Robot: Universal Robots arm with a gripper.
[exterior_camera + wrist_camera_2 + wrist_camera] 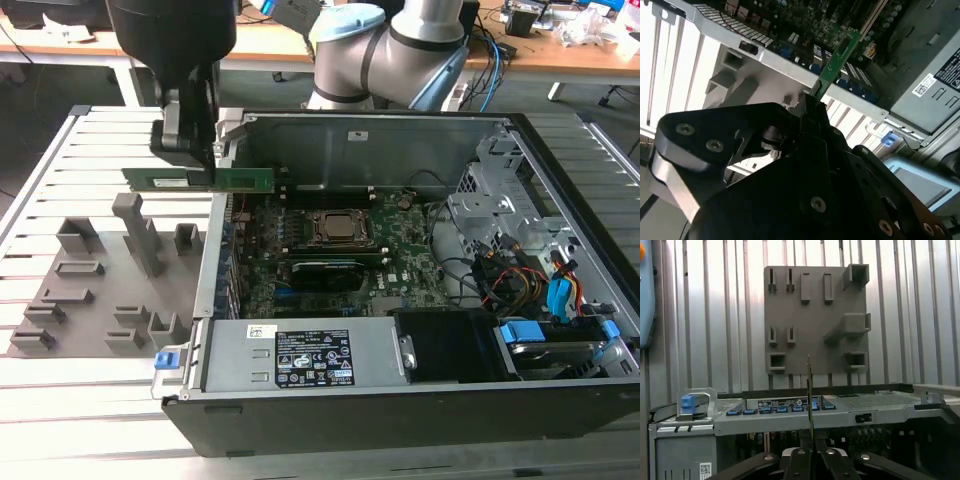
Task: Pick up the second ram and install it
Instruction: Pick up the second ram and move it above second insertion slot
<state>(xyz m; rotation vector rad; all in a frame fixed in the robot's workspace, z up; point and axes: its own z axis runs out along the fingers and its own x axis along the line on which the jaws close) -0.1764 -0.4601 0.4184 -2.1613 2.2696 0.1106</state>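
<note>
The second ram [250, 180], a narrow green stick, hangs level above the open computer case's wall on the exterior view's left, partly over the green motherboard [400, 240]. My gripper [200, 160] is shut on it near its middle. In the second wrist view the ram [837, 60] sticks out from the gripper [812, 107] toward the case's inside. The first wrist view has the ram [810, 395] edge-on, rising from between the gripper [810, 455] fingers above the case wall.
A grey parts holder [100, 290] with slots and posts lies on the slatted table [60, 170] beside the case. Inside the case are the processor socket [340, 228], a grey power supply [320, 355], and a drive cage with cables [530, 270].
</note>
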